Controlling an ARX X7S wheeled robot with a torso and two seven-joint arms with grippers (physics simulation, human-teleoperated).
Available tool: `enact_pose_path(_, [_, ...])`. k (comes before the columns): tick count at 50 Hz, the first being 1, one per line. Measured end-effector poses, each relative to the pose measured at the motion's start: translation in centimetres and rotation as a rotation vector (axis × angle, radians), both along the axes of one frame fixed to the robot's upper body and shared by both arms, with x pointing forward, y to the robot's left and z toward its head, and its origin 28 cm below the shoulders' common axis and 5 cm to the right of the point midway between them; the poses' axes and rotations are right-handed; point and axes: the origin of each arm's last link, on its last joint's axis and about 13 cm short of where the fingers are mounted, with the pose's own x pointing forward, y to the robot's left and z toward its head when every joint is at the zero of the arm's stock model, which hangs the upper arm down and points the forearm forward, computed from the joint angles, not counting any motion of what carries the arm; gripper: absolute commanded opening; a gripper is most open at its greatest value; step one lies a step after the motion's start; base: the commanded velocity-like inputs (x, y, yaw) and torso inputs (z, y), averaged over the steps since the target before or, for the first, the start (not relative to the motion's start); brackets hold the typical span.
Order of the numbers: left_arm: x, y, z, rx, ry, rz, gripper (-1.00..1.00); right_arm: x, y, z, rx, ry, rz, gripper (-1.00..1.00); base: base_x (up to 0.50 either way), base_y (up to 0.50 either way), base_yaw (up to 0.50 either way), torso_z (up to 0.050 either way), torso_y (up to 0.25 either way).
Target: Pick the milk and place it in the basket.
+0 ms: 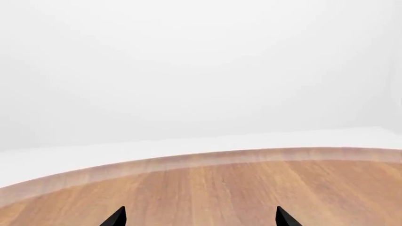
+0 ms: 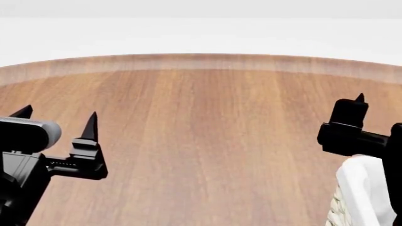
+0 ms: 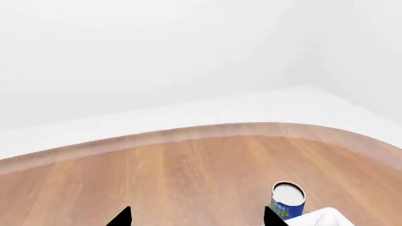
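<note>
Two grippers up over the wooden table (image 2: 201, 141), neither carrying anything.

Head view: left gripper (image 2: 58, 120) has its prongs spread wide with bare wood between. Right gripper (image 2: 359, 100) shows only one fingertip over a black block, so its spread can't be read here. At the lower right corner sits a white object (image 2: 361, 188) over woven texture (image 2: 334, 212): probably a basket with something white in it, but it's cropped and partly behind the arm.

Left wrist view: two black fingertips (image 1: 118, 217) far apart, nothing held, only table and white wall.

Right wrist view: fingertips (image 3: 122, 217) likewise apart, gap empty. A blue can with a white lid (image 3: 287, 199) stands beside a white edge (image 3: 323, 217) at the frame bottom.

Milk: can't identify it for sure. The white thing could be the carton already in the basket, or a liner. So stage is ambiguous: either pre-search or post-drop. Need a better look at that corner before calling it.
</note>
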Motion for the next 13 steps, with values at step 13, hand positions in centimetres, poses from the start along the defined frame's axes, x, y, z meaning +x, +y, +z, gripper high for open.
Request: enact_pose_path(13, [-0.1, -0.2, -0.2, -0.008, -0.007, -0.001, 1.0, 1.3, 3.6, -2.3, -0.067, -0.057, 0.132, 1.0, 0.0, 0.0, 0.0, 0.0, 0.0])
